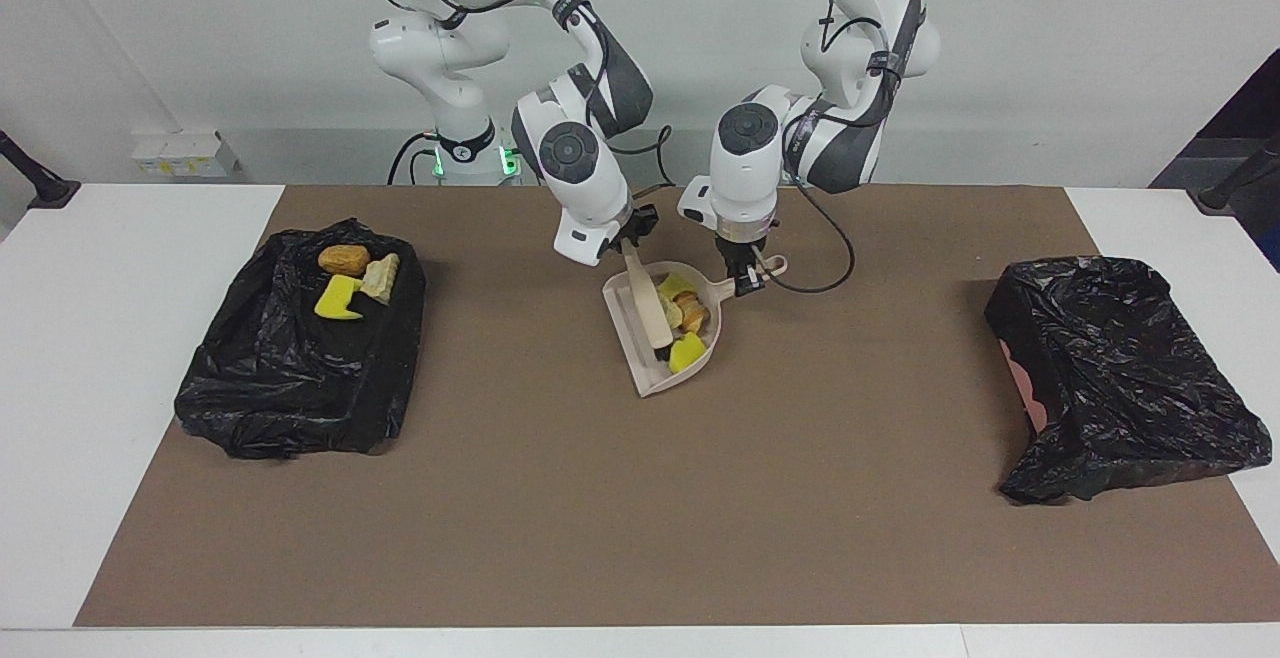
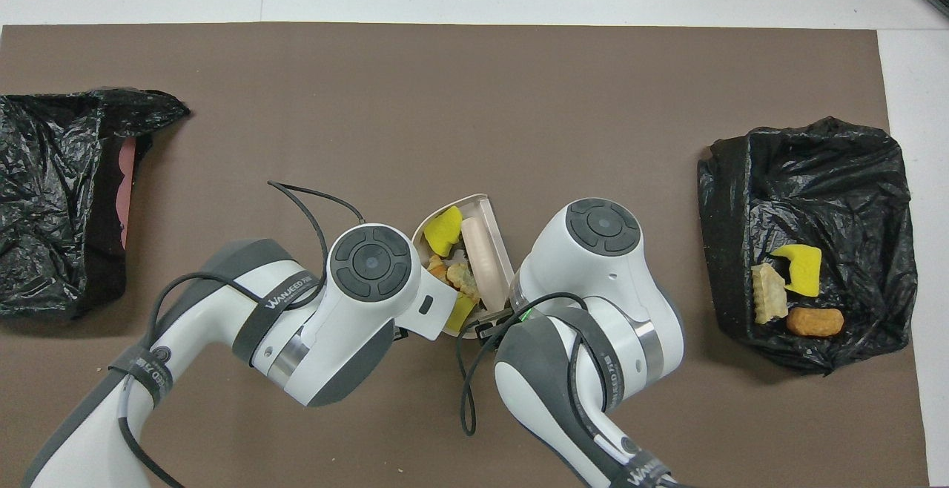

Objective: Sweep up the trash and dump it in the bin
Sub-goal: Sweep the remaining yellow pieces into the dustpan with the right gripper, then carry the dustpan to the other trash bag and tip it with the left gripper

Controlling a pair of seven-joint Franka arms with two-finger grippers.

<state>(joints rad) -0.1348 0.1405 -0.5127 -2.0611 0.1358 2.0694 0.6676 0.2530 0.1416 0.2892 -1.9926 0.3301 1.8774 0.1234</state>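
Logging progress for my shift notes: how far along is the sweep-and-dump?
Done: four scraps sit in the dustpan. In hand: right claw holds the brush in the pan; left claw grips its handle. Left: dumping; three scraps lie on the bag.

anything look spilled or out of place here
Nothing has spilled on the brown mat. One oddity: three scraps, a yellow sponge bit, a tan lump and a brown lump, sit on top of the crumpled black bag at the right arm's end, not in the beige plastic dustpan.
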